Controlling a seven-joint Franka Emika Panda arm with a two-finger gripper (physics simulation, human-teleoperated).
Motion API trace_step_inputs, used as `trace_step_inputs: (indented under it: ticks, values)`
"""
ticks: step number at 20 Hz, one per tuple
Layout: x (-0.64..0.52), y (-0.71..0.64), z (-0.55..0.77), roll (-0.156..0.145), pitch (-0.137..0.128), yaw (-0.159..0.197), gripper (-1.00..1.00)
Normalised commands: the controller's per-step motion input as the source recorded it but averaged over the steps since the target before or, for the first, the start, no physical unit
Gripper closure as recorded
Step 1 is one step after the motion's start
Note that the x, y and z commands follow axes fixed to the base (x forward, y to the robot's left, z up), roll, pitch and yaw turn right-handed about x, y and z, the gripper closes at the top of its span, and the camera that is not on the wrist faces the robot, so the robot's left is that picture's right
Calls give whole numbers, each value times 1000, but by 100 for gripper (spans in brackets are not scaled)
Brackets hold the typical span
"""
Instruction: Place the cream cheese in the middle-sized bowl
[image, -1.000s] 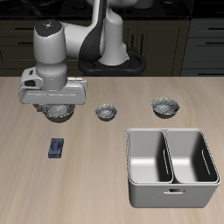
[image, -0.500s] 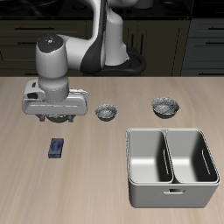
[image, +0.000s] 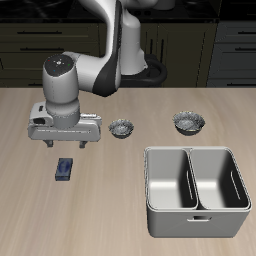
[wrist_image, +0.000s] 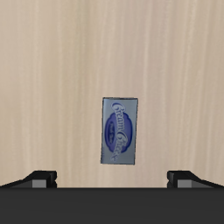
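Note:
The cream cheese (image: 65, 168) is a small flat dark-blue box lying on the wooden table near the front. It also shows in the wrist view (wrist_image: 119, 130), lengthwise between the fingers' line. My gripper (image: 68, 146) hangs just above and slightly behind it, open and empty, with both fingertips (wrist_image: 41, 178) spread wide. The middle-sized bowl (image: 188, 122) stands farther back across the table, grey, speckled and empty, well apart from the gripper.
A tiny speckled bowl (image: 121, 128) stands beside the gripper's hand. A grey two-compartment metal basin (image: 150, 190) sits near the front edge below the middle-sized bowl. The widest bowl is hidden behind the gripper's hand.
My gripper has come down and forward toward the cream cheese, now covering the wide bowl behind it. The box and bowls have not moved.

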Motion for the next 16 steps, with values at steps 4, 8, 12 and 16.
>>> trace_step_inputs:
  ticks: [4,8,12,16]
  values:
    - [-26,-76,-121,-14,18,-14,-100]
    - [-17,-138,-81,-24,1,-2,-100]
    - [6,-38,-110,-6,2,12,-100]
    - [40,-7,-193,-8,21,-4,-100]
